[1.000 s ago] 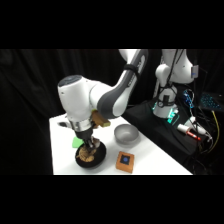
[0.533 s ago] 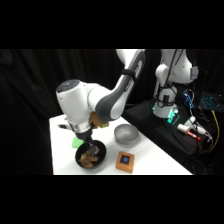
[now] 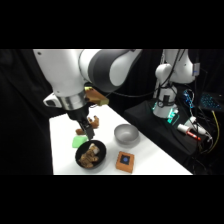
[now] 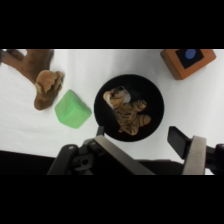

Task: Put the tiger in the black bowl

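Near the front edge of the white table [image 3: 62, 127], toward its left corner in the side view, the black bowl [image 3: 80, 161] is seen, and the tiger [image 3: 90, 153] is found lying inside it. From the wrist view the tiger [image 4: 125, 110] is shown sprawled across the middle of the black bowl [image 4: 152, 97], its striped body resting on the bowl's floor, clear of the rim.

The gripper [image 3: 89, 132] is held well above the bowl in the side view, and no contact with the toy is seen. In the wrist view the gripper [image 4: 150, 150] is seen with its fingers [image 4: 192, 152] spread wide apart, nothing being held between them; the tiger lies beyond the fingertips, free of both.

A green block [image 4: 72, 109] is placed just beside the bowl, on the side toward the table's left edge, and it is partly hidden by the arm in the side view [image 3: 78, 141]. A brown animal toy [image 4: 46, 87] lies beyond the block, apart from the bowl. A shiny metal bowl [image 3: 125, 133] stands toward the right edge of the table, well apart from the black one. An orange block with a blue top [image 3: 125, 161] rests near the front edge, between the two bowls and nearer the viewer.
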Robot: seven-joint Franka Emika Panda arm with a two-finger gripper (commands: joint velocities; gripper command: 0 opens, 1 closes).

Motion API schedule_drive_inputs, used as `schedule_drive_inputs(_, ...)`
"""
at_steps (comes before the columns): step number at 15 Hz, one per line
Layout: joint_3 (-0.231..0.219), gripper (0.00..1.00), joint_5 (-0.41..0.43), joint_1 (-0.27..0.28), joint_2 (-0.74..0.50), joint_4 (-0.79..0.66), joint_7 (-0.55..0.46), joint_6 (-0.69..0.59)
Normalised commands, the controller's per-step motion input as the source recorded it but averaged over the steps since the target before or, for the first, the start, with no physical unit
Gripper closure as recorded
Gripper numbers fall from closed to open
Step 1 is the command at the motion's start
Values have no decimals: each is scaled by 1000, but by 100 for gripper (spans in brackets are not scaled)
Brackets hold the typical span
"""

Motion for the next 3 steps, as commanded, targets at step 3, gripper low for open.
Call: schedule_drive_inputs(3,47,0,-46,-14,-161,154,-59,-298)
